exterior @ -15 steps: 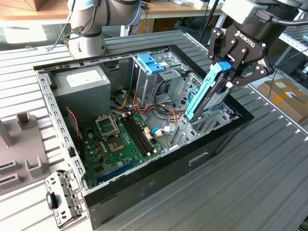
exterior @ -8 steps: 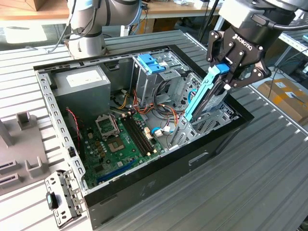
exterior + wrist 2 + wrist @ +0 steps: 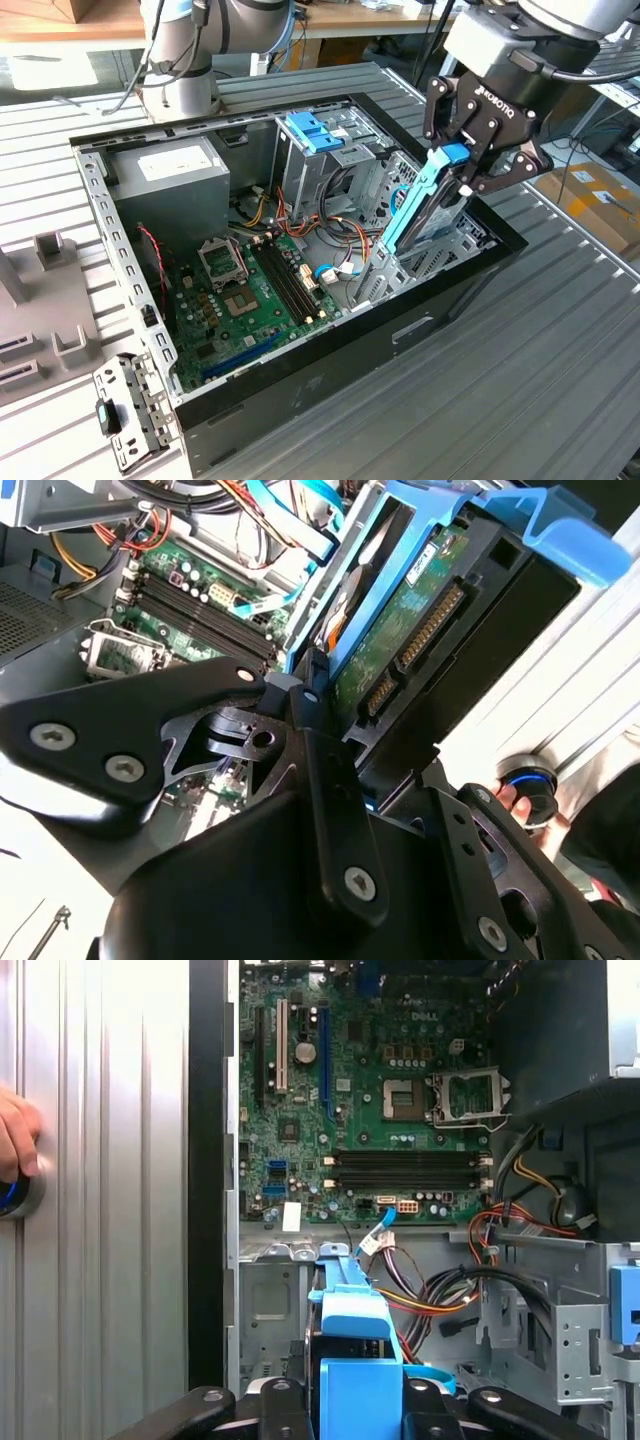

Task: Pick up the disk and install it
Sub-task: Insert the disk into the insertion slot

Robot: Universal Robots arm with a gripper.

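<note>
The disk (image 3: 424,203), a flat drive with blue plastic side rails, hangs tilted on edge over the metal drive bay (image 3: 452,243) at the exterior view's right end of the open computer case (image 3: 330,375). Its lower end reaches down into the bay. My gripper (image 3: 462,172) is shut on the disk's upper end, with black fingers on both sides. In the second wrist view the disk's green circuit board and connector (image 3: 405,630) face the camera above the fingers (image 3: 240,730). In the first wrist view the disk's blue rail (image 3: 352,1345) stands between the fingers (image 3: 270,1405), above the bay.
Inside the case lie the green motherboard (image 3: 250,300), a grey power-supply box (image 3: 170,178), bundled cables (image 3: 330,225) and a drive cage with a light-blue tray (image 3: 314,130). A person's hand (image 3: 15,1140) rests on the ribbed table beside the case. Another arm's base (image 3: 180,60) stands behind.
</note>
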